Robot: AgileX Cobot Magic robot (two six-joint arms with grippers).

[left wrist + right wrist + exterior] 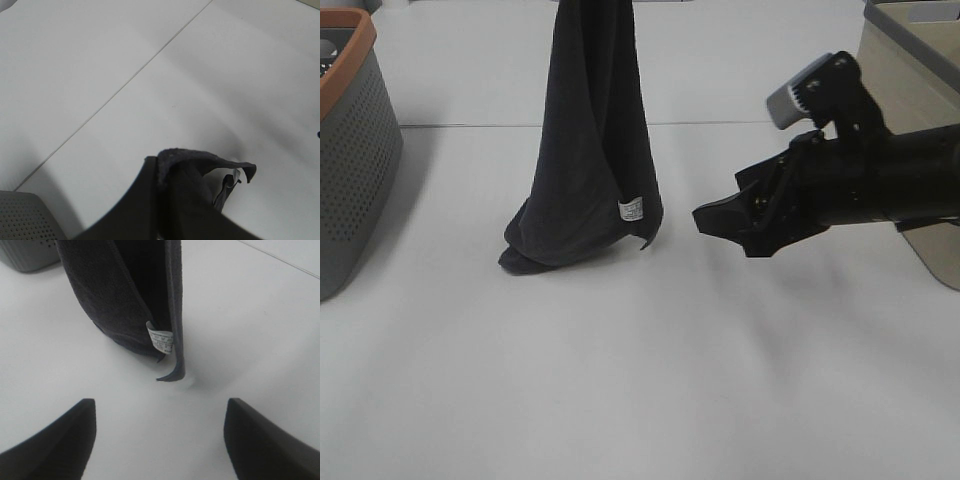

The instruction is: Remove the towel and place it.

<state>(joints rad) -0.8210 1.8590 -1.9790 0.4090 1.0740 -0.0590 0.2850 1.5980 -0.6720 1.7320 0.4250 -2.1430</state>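
The dark navy towel (pixel 588 150) hangs in a long drape from above the top edge of the exterior view. Its lower end rests bunched on the white table (pixel 650 380), with the small white tag (pixel 631 209) near the bottom right corner. My left gripper (pixel 162 169) is shut on the towel's top edge (pixel 205 161); it is out of the exterior view. My right gripper (pixel 706 218) is open and empty, just right of the towel's lower corner and low over the table. The right wrist view shows its gripper (pixel 159 412) facing the tag (pixel 161 340) and the towel (pixel 120 295).
A grey perforated basket with an orange rim (pixel 350 150) stands at the left edge; it also shows in the left wrist view (pixel 25 217) and the right wrist view (pixel 30 252). A beige bin (pixel 910 50) stands at the back right. A seam (pixel 770 123) crosses the table.
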